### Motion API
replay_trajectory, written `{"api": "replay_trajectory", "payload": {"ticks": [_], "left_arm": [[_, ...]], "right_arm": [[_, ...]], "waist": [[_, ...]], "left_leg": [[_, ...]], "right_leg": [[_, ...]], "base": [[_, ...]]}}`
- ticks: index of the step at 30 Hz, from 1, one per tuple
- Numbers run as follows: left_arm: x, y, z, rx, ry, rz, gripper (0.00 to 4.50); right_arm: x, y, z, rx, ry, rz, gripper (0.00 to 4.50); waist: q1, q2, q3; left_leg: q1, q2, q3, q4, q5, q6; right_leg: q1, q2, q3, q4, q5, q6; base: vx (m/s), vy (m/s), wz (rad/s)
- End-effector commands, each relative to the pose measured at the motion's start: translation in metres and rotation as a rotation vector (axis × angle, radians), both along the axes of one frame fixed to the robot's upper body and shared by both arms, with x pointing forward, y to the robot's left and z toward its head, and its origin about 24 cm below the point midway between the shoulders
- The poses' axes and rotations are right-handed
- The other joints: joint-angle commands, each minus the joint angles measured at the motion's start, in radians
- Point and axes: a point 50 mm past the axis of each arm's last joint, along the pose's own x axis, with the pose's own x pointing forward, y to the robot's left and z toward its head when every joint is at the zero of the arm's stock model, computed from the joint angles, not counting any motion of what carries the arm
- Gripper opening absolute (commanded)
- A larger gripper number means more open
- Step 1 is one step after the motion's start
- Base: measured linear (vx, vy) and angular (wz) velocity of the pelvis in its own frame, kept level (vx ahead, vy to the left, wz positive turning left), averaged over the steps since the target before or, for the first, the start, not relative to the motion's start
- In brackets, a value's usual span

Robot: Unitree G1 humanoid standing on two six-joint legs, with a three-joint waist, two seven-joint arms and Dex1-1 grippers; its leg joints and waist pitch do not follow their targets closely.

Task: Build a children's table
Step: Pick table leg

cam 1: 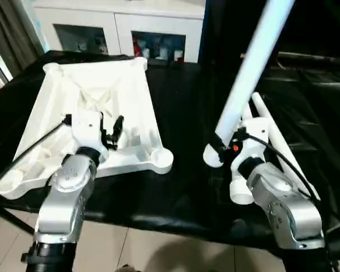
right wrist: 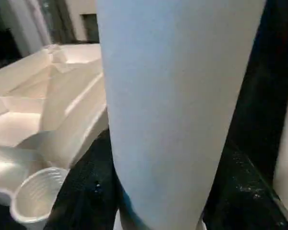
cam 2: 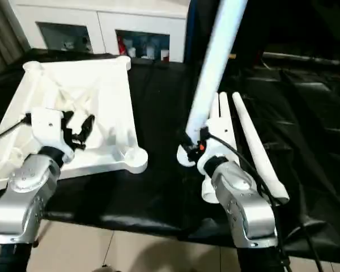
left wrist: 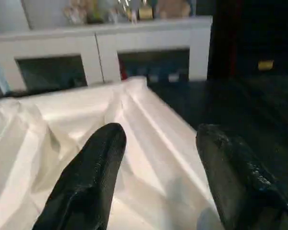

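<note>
Beside the table top [cam 1: 96,96], off its near-right corner socket [cam 1: 160,156], the right gripper [cam 1: 222,145] clamps one leg [cam 1: 252,62] near its thick end, held upright — likely for seating in that socket. Over the upturned top hovers the left gripper [cam 1: 112,133], jaws apart, empty — probably to steady it. Spare legs [cam 2: 255,150] lie beyond the held leg.

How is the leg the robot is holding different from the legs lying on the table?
The held leg stands nearly upright, tilted, in the right gripper; the loose legs lie flat on the black table. The held one looks bluish; the loose ones look white. All are long tapered tubes.
</note>
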Motion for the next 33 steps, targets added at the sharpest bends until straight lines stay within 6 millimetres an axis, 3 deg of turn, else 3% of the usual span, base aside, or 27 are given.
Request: {"api": "replay_trajectory", "payload": {"ticks": [1,2,3,4,6,7,8,9,10,11,12,13,14,15,16,17,18,19,20,21,22,23,24,25,28,30,33], "left_arm": [[-0.003,0.0,0.0,0.014,-0.001,0.018,2.84],[-0.005,0.001,-0.001,0.012,0.004,0.014,2.84],[-0.005,0.0,-0.002,0.007,0.008,0.021,2.84],[-0.005,-0.001,-0.003,0.014,0.003,0.025,2.84],[-0.006,0.0,-0.003,0.012,0.004,0.023,2.84],[-0.007,-0.001,-0.003,0.009,0.007,0.018,2.84],[-0.008,-0.001,-0.004,0.012,0.008,0.012,2.84],[-0.008,0.0,-0.004,0.014,0.009,0.016,2.84],[-0.009,0.001,-0.004,0.018,0.009,0.018,2.84],[-0.01,0.001,-0.004,0.019,0.008,0.016,2.84],[-0.011,0.001,-0.004,0.015,0.015,0.019,2.84],[-0.011,0.001,-0.004,0.015,0.015,0.019,2.84],[-0.011,0.002,-0.005,0.014,0.018,0.02,2.84],[-0.012,0.001,-0.005,0.027,0.018,0.012,2.84],[-0.013,0.001,-0.006,0.028,0.017,0.011,2.84],[-0.013,0.001,-0.006,0.028,0.017,0.011,2.84],[-0.014,0.001,-0.009,0.037,0.035,-0.004,2.84],[-0.014,0.001,-0.011,0.044,0.05,-0.016,2.84],[-0.015,0.0,-0.013,0.04,0.06,-0.042,2.84],[-0.015,-0.001,-0.014,0.04,0.072,-0.083,2.84],[-0.015,0.0,-0.015,0.043,0.079,-0.099,2.84],[-0.015,0.0,-0.016,0.051,0.085,-0.121,2.84],[-0.015,0.0,-0.017,0.074,0.091,-0.158,2.84],[-0.015,0.0,-0.019,0.095,0.112,-0.187,2.84],[-0.015,0.0,-0.022,0.096,0.158,-0.273,3.11],[-0.016,-0.004,-0.02,0.105,0.19,-0.468,3.21],[-0.019,-0.008,-0.023,0.154,0.249,-0.639,3.53]], "right_arm": [[0.0,0.009,0.01,0.023,-0.044,0.058,1.89],[0.001,0.013,0.009,0.033,-0.037,0.075,1.89],[0.001,0.016,0.011,0.058,-0.042,0.108,1.89],[0.0,0.016,0.012,0.085,-0.041,0.118,1.89],[0.0,0.017,0.011,0.108,-0.02,0.115,1.89],[-0.001,0.018,0.01,0.09,-0.022,0.12,1.89],[-0.002,0.019,0.009,0.07,-0.023,0.129,1.89],[-0.003,0.019,0.007,0.062,-0.023,0.139,1.89],[-0.004,0.02,0.006,0.057,-0.022,0.145,1.89],[-0.004,0.02,0.005,0.052,-0.021,0.146,1.89],[-0.004,0.019,0.004,0.057,-0.014,0.142,1.89],[-0.004,0.019,0.004,0.057,-0.014,0.142,1.89],[-0.004,0.019,0.004,0.06,-0.012,0.141,1.89],[-0.003,0.018,0.003,0.057,-0.01,0.136,1.89],[-0.003,0.017,0.003,0.048,-0.012,0.138,1.89],[-0.003,0.017,0.003,0.048,-0.012,0.138,1.89],[-0.003,0.016,0.003,0.044,-0.011,0.138,1.89],[-0.002,0.016,0.003,0.047,-0.01,0.135,1.89],[-0.002,0.015,0.003,0.047,-0.011,0.133,1.89],[-0.001,0.015,0.004,0.045,-0.014,0.132,1.89],[-0.001,0.014,0.005,0.046,-0.015,0.132,1.89],[0.0,0.015,0.005,0.048,-0.015,0.131,1.89],[0.0,0.014,0.005,0.048,-0.017,0.129,1.89],[0.001,0.014,0.006,0.048,-0.019,0.129,1.89],[0.002,0.014,0.006,0.044,-0.019,0.129,1.89],[0.003,0.011,0.005,0.034,-0.015,0.135,1.89],[0.006,0.003,0.007,0.058,0.005,0.141,1.89]], "waist": [[0.007,-0.014,-0.043],[0.003,0.005,-0.038],[-0.008,0.025,-0.04],[-0.015,0.02,-0.039],[-0.037,0.032,-0.054],[-0.043,0.036,-0.053],[-0.052,0.005,-0.048],[-0.049,-0.002,-0.051],[-0.043,-0.016,-0.052],[-0.004,-0.039,-0.074],[0.019,-0.042,-0.077],[0.029,-0.033,-0.091],[0.026,-0.026,-0.097],[0.011,0.002,-0.1],[-0.006,0.016,-0.103],[-0.056,0.029,-0.127],[-0.051,0.02,-0.134],[-0.05,0.012,-0.13],[-0.046,-0.008,-0.127],[-0.042,-0.069,-0.119],[-0.041,-0.113,-0.135],[-0.012,-0.075,-0.106],[-0.03,-0.059,-0.116],[-0.037,-0.046,-0.113],[-0.05,-0.018,-0.085],[-0.053,-0.035,-0.062],[-0.046,-0.027,-0.058]], "left_leg": [[-0.024,0.008,-0.008,-0.038,-0.35,0.1],[-0.015,0.011,-0.008,-0.032,-0.34,0.099],[0.017,0.033,-0.013,-0.052,-0.386,0.067],[0.022,0.037,-0.021,-0.066,-0.42,0.057],[0.128,0.121,-0.064,-0.13,-0.582,0.025],[0.141,0.135,-0.075,-0.142,-0.61,0.019],[0.148,0.142,-0.084,-0.154,-0.586,0.045],[0.145,0.104,-0.058,-0.137,-0.507,0.098],[0.106,0.065,-0.023,-0.118,-0.442,0.118],[-0.012,-0.024,0.028,-0.031,-0.224,0.154],[-0.048,-0.001,0.013,0.024,-0.094,0.155],[-0.077,0.009,0.001,0.028,0.005,0.15],[-0.081,0.012,0.001,0.01,0.051,0.149],[-0.039,0.019,-0.006,-0.038,0.165,0.16],[0.019,0.035,-0.038,-0.05,0.241,0.211],[0.199,0.124,-0.159,-0.03,0.506,0.416],[0.211,0.158,-0.197,0.007,0.92,0.527],[0.193,0.142,-0.191,0.027,1.166,0.519],[0.136,0.062,-0.149,0.04,1.293,0.415],[0.037,-0.061,-0.071,0.061,0.945,0.273],[-0.012,-0.109,-0.049,0.069,0.702,0.241],[-0.03,-0.06,-0.048,0.036,0.312,0.181],[-0.027,-0.049,-0.045,-0.002,0.201,0.119],[-0.013,-0.038,-0.039,-0.015,0.187,0.089],[0.002,-0.005,-0.039,-0.049,-0.056,0.024],[0.023,0.011,-0.022,-0.066,-0.38,-0.029],[0.028,0.015,-0.015,-0.074,-0.419,-0.046]], "right_leg": [[0.089,-0.14,0.018,-0.154,-0.893,-0.001],[0.1,-0.146,-0.008,-0.173,-0.897,-0.008],[0.097,-0.115,-0.022,-0.172,-0.828,-0.02],[0.098,-0.095,-0.029,-0.161,-0.75,-0.037],[0.036,-0.029,0.0,-0.061,-0.382,-0.119],[0.026,-0.028,0.008,-0.033,-0.292,-0.126],[0.008,-0.03,0.031,-0.005,-0.178,-0.126],[0.008,-0.049,0.056,-0.021,-0.108,-0.146],[0.045,-0.067,0.079,-0.05,-0.075,-0.171],[0.174,-0.092,0.14,-0.089,-0.07,-0.188],[0.203,-0.157,0.177,-0.123,-0.186,-0.219],[0.22,-0.135,0.159,-0.111,-0.158,-0.218],[0.214,-0.103,0.136,-0.094,-0.097,-0.199],[0.173,-0.018,0.066,-0.053,0.014,-0.129],[0.131,0.018,0.041,-0.014,0.059,-0.088],[-0.059,0.014,0.031,0.092,-0.046,-0.018],[-0.113,-0.023,0.071,0.113,-0.076,0.058],[-0.128,-0.041,0.095,0.111,0.016,0.089],[-0.114,-0.052,0.128,0.063,0.227,0.101],[-0.057,-0.055,0.162,-0.008,0.492,0.081],[0.019,-0.049,0.194,0.014,0.697,0.087],[0.012,-0.108,0.201,-0.014,0.787,-0.014],[0.04,-0.069,0.17,0.004,0.728,-0.094],[0.032,-0.038,0.15,-0.001,0.562,-0.143],[0.009,-0.027,0.131,-0.028,0.036,-0.187],[-0.017,-0.033,0.132,-0.074,-0.416,-0.128],[-0.028,-0.036,0.134,-0.087,-0.548,-0.06]], "base": [[0.045,0.0,0.56],[0.063,0.009,0.54],[0.063,0.009,0.54],[0.074,0.029,0.42],[0.104,0.029,0.29],[0.137,0.02,0.16],[0.147,-0.007,0.1],[0.147,-0.007,0.1],[0.138,-0.037,0.07],[0.149,-0.03,0.03],[0.149,-0.03,0.03],[0.16,0.001,0.0],[0.156,0.026,-0.06],[0.156,0.026,-0.06],[0.205,0.003,-0.06],[0.209,-0.043,-0.12],[0.209,-0.043,-0.12],[0.048,-0.053,-0.27],[-0.15,-0.011,-0.24],[-0.15,-0.011,-0.24],[-0.137,-0.008,0.13],[-0.039,-0.051,0.21],[-0.039,-0.051,0.21],[-0.045,-0.068,0.03],[-0.093,-0.043,-0.01],[-0.107,-0.033,0.1],[-0.076,-0.045,0.12]]}}
